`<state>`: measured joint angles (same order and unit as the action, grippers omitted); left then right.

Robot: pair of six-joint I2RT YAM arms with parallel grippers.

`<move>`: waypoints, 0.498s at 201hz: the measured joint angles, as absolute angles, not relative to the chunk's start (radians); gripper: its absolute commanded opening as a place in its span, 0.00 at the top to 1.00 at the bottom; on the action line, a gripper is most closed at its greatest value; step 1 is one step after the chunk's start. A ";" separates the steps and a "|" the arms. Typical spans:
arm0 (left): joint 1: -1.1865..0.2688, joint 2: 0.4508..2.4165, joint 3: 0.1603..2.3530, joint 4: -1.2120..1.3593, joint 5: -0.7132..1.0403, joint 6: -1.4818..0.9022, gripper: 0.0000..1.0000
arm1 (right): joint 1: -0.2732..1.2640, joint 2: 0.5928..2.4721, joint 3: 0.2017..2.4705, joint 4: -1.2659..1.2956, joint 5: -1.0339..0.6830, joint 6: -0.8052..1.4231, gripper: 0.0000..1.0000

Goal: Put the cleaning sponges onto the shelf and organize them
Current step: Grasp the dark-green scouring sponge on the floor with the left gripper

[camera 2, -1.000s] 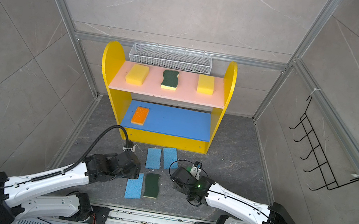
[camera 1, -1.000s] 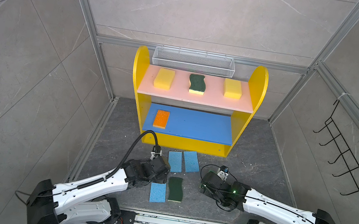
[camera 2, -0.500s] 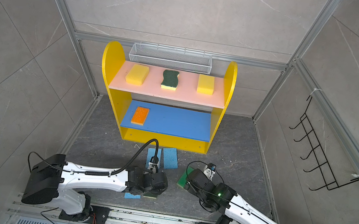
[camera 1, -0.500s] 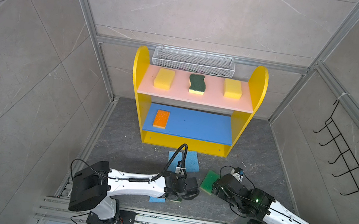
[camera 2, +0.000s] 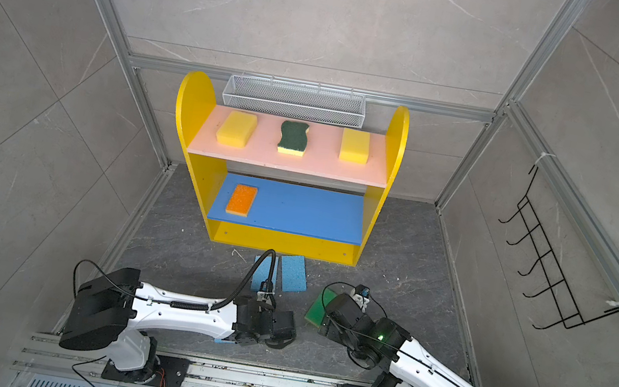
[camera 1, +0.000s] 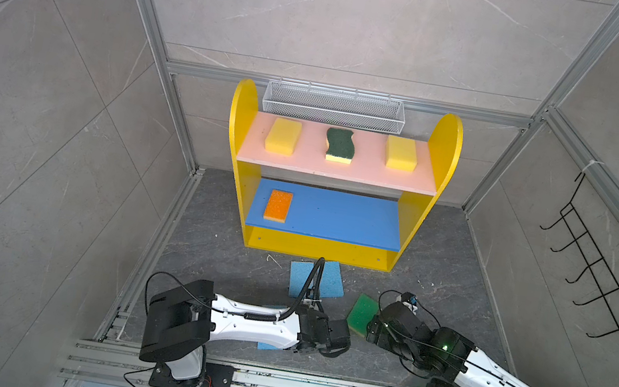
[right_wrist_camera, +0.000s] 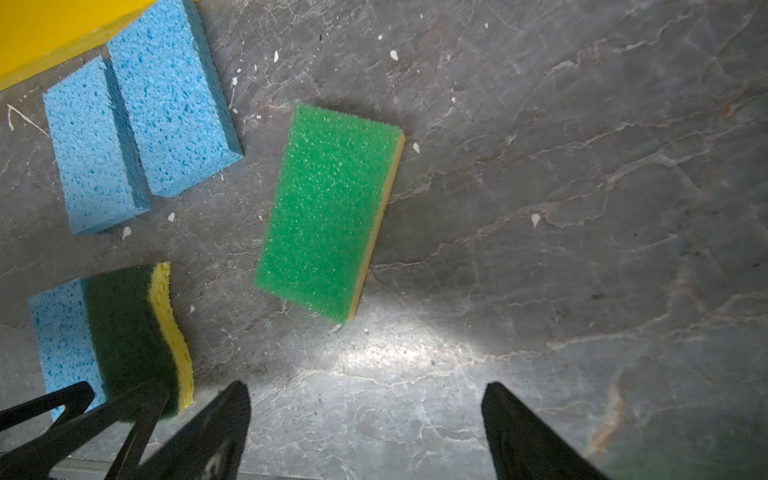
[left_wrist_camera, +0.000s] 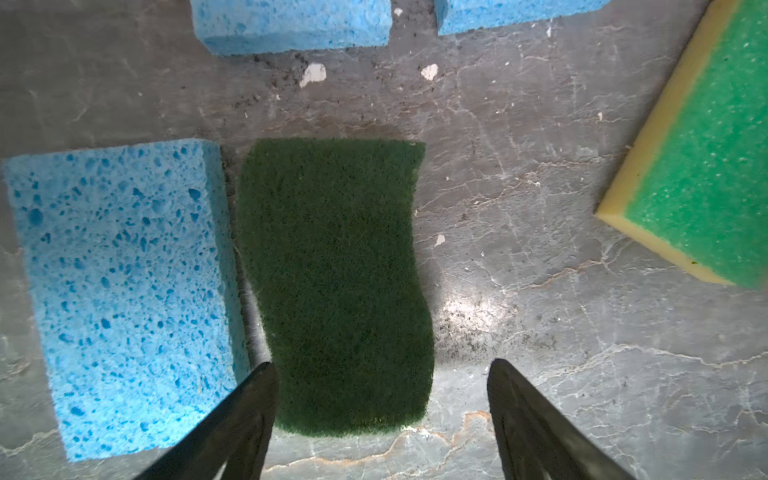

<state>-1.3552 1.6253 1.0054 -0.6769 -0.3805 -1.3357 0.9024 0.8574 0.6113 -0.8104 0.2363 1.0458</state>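
left gripper point(left_wrist_camera: 380, 365): fingers spread wide, nothing pinched
dark-green scourer point(left_wrist_camera: 336, 282): flat on the floor, near end sitting between the left fingers. One fingertip is right at the seam with the blue sponge point(left_wrist_camera: 124, 291) next to it, the other is off over bare floor
right gripper point(right_wrist_camera: 365, 386): wide open too, holding zip
bright-green sponge point(right_wrist_camera: 328, 212): on the floor out ahead of the right fingertips, not between them
blue pair point(right_wrist_camera: 124, 124): side by side, just in front of the shelf point(camera 1: 326, 250)
pink board point(camera 1: 362, 169): left yellow block point(camera 1: 283, 135), second scourer point(camera 1: 340, 144), right yellow block point(camera 1: 401, 153), in a row
blue board point(camera 1: 338, 216): orange sponge point(camera 1: 278, 205) near one end
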 measured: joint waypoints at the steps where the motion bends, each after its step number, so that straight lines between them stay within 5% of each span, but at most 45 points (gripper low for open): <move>1: -1.355 1.625 1.005 -0.677 -0.380 -1.336 0.17 | 0.902 0.857 0.611 -0.810 0.236 1.046 0.11; 100: -1.316 1.627 0.986 -0.689 -0.327 -1.323 0.15 | 0.886 0.852 0.607 -0.810 0.219 1.016 0.11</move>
